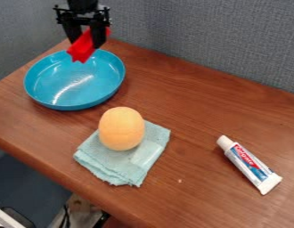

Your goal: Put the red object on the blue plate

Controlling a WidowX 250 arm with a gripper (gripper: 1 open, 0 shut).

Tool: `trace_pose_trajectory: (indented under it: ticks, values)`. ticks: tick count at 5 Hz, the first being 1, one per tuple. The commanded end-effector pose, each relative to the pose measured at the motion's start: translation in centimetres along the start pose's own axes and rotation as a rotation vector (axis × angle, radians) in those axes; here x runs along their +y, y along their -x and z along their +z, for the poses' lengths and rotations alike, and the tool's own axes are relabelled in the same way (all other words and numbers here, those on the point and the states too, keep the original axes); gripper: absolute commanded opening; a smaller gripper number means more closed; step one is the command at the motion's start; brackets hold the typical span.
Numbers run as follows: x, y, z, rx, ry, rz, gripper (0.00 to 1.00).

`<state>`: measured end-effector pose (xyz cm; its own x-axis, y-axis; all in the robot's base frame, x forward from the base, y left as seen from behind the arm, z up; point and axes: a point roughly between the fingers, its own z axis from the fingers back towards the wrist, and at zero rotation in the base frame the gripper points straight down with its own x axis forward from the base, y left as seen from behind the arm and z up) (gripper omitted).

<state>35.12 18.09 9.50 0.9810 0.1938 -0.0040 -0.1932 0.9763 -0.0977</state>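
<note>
My black gripper hangs pointing down over the far rim of the blue plate, at the table's back left. Its fingers are closed on the red object, a small bright red block held tilted in the air above the plate. The block is clear of the plate's surface. The plate itself is a round, shallow turquoise dish with nothing lying in it.
An orange ball rests on a light teal cloth in the middle front of the wooden table. A white toothpaste tube lies at the front right. A grey wall runs behind the table.
</note>
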Motion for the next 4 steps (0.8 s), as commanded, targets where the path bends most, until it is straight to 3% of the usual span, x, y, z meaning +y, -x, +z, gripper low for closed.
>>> trace_pose_trajectory:
  ticks: [1, 2, 4]
  values:
    - [2.1, -0.2, 3.1, -0.085, -0.061, 0.042, 0.0]
    - [3.6, 0.0, 2.4, -0.065, -0.088, 0.065, 0.0]
    - [5.7, 0.1, -0.7, -0.008, -0.132, 0.069, 0.0]
